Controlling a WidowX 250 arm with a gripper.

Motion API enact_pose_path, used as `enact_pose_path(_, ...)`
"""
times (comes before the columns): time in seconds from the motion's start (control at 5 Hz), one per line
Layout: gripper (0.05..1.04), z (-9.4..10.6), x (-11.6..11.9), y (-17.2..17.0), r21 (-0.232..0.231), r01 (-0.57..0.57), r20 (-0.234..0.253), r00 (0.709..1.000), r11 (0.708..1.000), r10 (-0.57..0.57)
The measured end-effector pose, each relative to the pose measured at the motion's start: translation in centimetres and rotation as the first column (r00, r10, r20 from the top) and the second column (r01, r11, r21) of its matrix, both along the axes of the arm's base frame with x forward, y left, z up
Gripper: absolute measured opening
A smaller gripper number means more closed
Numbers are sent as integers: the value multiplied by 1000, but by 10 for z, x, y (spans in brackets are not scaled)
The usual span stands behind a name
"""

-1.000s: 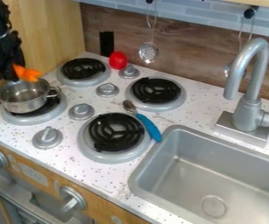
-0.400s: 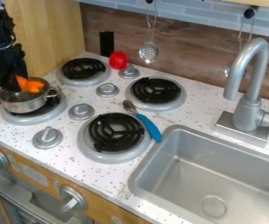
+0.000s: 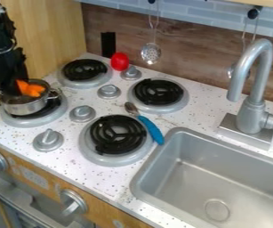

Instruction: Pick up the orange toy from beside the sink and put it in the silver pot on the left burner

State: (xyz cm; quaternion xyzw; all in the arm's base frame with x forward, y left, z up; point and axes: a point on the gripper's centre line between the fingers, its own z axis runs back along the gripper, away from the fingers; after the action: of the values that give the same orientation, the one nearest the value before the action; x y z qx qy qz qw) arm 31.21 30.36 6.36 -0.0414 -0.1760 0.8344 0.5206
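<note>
The black gripper [image 3: 12, 89] hangs at the left, its tip down inside the rim of the small metal pot [image 3: 26, 107]. Right beside its tip is an orange item [image 3: 30, 89], within the pot's opening. How firmly the two meet is hidden by the dark gripper body. The pot stands on the front left burner, a handle on each side.
A red round object [image 3: 120, 61] stands behind a stove knob at the back. A spoon with a blue handle [image 3: 152, 130] lies between the right burners. The sink [image 3: 139, 178] and tall faucet [image 3: 256, 95] are at the right; a ladle [image 3: 151, 53] hangs on the wall.
The gripper has come down from above the pot into its opening, and the orange item has gone down with it. The pot and everything else have stayed put.
</note>
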Motion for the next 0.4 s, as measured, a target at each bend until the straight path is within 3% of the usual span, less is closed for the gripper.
enact_pose_path(0.2, 918, -1, 2, -6, -15, 19, -9, 1000, 1000, -19)
enact_pose_path(0.4, 1013, -2, 3, -9, -22, 19, -13, 1000, 1000, -19)
